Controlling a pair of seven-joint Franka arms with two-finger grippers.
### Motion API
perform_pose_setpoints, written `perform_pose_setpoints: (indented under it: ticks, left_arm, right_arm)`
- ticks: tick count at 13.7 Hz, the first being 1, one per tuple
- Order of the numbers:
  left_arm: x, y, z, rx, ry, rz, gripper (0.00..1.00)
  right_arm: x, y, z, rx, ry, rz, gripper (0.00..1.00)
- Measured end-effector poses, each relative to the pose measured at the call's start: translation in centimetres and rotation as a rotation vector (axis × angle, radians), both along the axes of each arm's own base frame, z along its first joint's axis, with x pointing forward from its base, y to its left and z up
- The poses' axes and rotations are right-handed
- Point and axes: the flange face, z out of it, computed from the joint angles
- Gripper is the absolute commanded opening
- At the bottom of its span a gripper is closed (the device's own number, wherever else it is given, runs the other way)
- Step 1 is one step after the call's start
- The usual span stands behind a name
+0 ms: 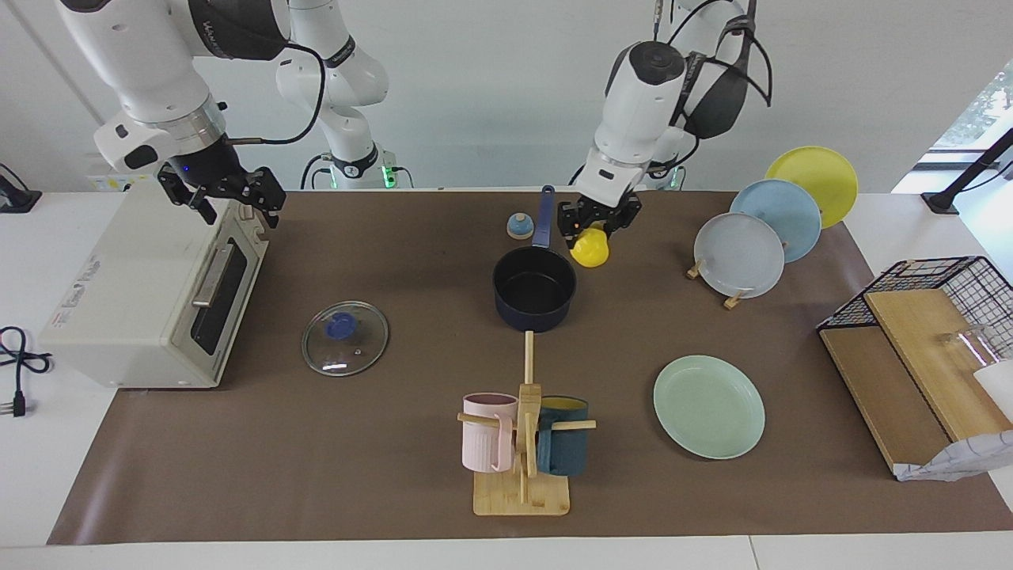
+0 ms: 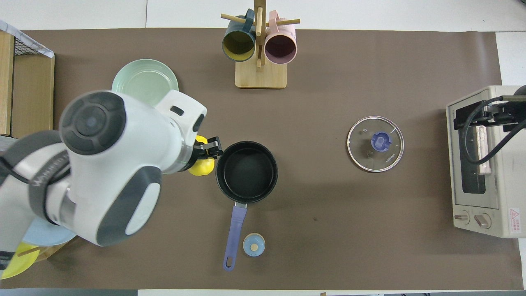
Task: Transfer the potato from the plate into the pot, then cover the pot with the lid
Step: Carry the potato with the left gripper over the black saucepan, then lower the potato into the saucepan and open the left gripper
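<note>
My left gripper (image 1: 595, 228) is shut on the yellow potato (image 1: 590, 248) and holds it up over the mat, just beside the rim of the navy pot (image 1: 534, 286), toward the left arm's end. In the overhead view the potato (image 2: 202, 166) sits next to the pot (image 2: 247, 171), under the left gripper (image 2: 208, 149). The pot is empty, its blue handle pointing toward the robots. The mint-green plate (image 1: 708, 406) is bare. The glass lid (image 1: 345, 338) lies flat on the mat, toward the right arm's end. My right gripper (image 1: 229, 199) waits open over the toaster oven.
A toaster oven (image 1: 150, 293) stands at the right arm's end. A small bell (image 1: 520, 226) sits beside the pot handle. A mug tree (image 1: 522, 443) stands farther from the robots than the pot. A plate rack (image 1: 760, 237) and wire basket (image 1: 942, 293) are at the left arm's end.
</note>
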Motion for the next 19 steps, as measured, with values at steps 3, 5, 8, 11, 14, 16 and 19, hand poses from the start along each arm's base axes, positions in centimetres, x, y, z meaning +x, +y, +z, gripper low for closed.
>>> perform_pose_setpoints:
  ticks: [3,5,8,11,14,16,19]
  left_arm:
    - [-1.7,-3.7,-5.0,-0.007,-0.008,-0.022,0.0]
    - [-1.6,-5.3,-7.6,-0.013,-0.017,-0.031,0.0]
    - [-1.9,-6.3,-10.6,0.002,-0.021,-0.054,0.0]
    - [-2.5,-6.0,-12.3,0.024,-0.036,-0.076,0.0]
    - [-2.7,-5.8,-13.2,0.042,-0.043,-0.091,0.0]
    - [-3.1,-5.8,-13.9,0.047,-0.041,-0.099,0.0]
    - [-3.9,-5.8,-15.0,0.051,-0.047,-0.114,0.0]
  right_arm:
    - [0.0,0.0,0.0,0.0,0.0,0.0,1.0]
    - [0.0,0.0,0.0,0.0,0.0,0.0,1.0]
    - [0.0,0.0,0.0,0.0,0.0,0.0,1.0]
    - [0.0,0.0,0.0,0.0,0.0,0.0,1.0]
    - [0.0,0.0,0.0,0.0,0.0,0.0,1.0]
    - [0.0,0.0,0.0,0.0,0.0,0.0,1.0]
    - [0.0,0.0,0.0,0.0,0.0,0.0,1.0]
